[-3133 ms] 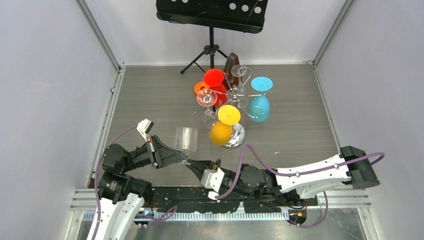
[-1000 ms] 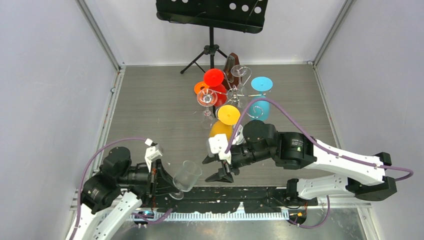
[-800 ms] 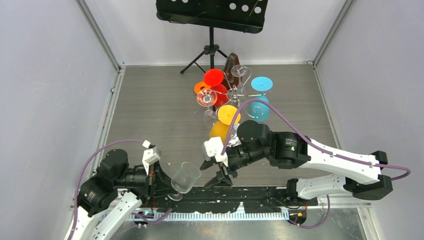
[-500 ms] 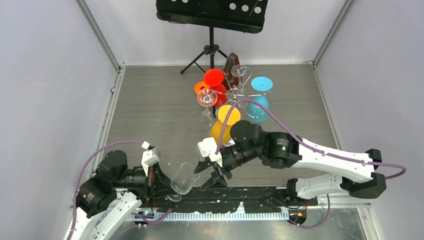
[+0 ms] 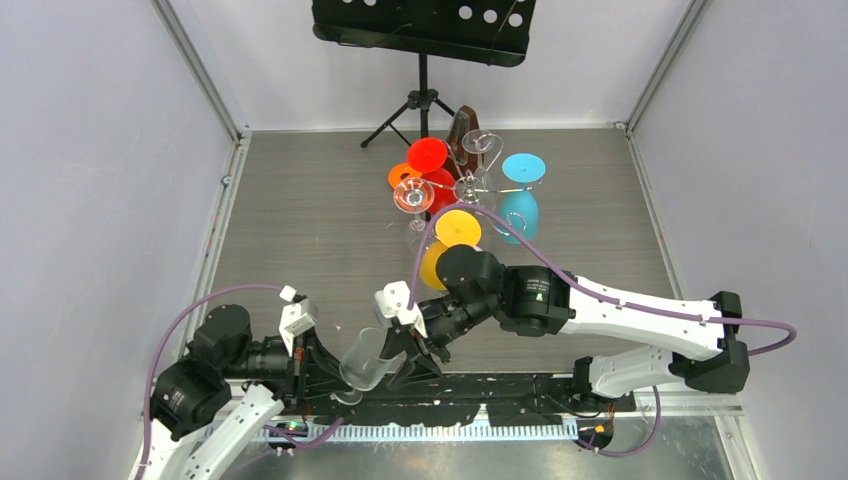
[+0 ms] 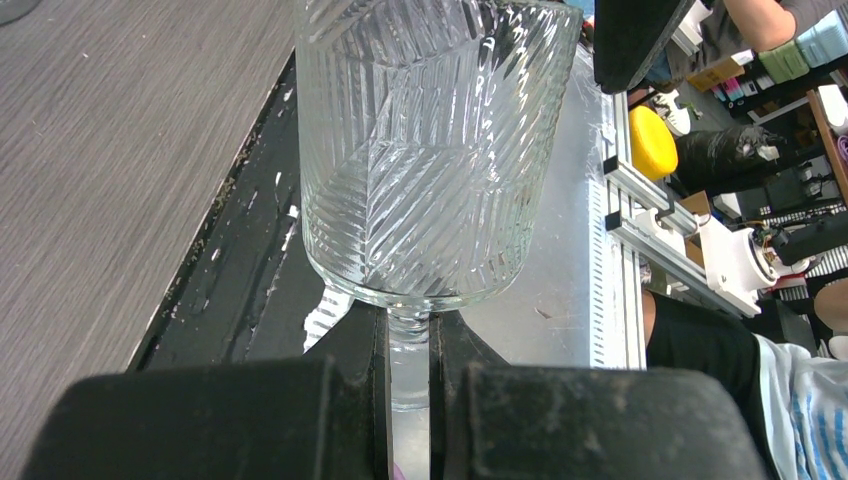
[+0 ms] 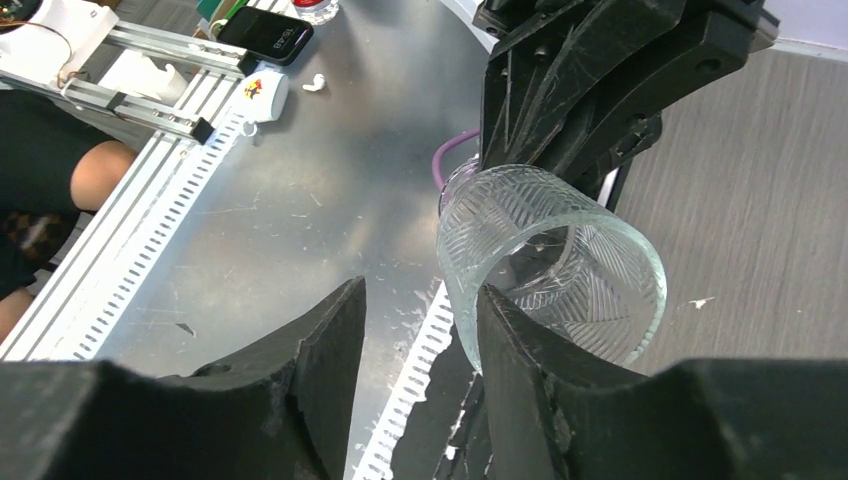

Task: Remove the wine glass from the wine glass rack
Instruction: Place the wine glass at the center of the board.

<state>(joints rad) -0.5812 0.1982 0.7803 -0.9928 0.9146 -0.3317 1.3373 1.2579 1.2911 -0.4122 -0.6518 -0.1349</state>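
Top external view: found the wine glass (image 5: 366,358), clear and ribbed, off the wine glass rack (image 5: 478,186) and well apart from it, tilted above the near edge of the bench (image 5: 300,210). Noted the left gripper (image 5: 338,378) at the foot end of the glass and the right gripper (image 5: 408,362) just beside its bowl. Left wrist view: confirmed the left gripper (image 6: 408,375) pinching the stem directly under the bowl of the wine glass (image 6: 430,150), fingers pressed against the stem on both sides. Right wrist view: recorded the right gripper (image 7: 422,300) about half open, holding nothing, with the wine glass (image 7: 550,260) beyond its fingertips and offset toward one finger, mouth turned to the camera; cannot tell whether that finger touches the rim. Logged coloured glasses hanging on the rack, red (image 5: 428,155), cyan (image 5: 522,168) and yellow (image 5: 458,228), with a black music stand (image 5: 420,30) behind.
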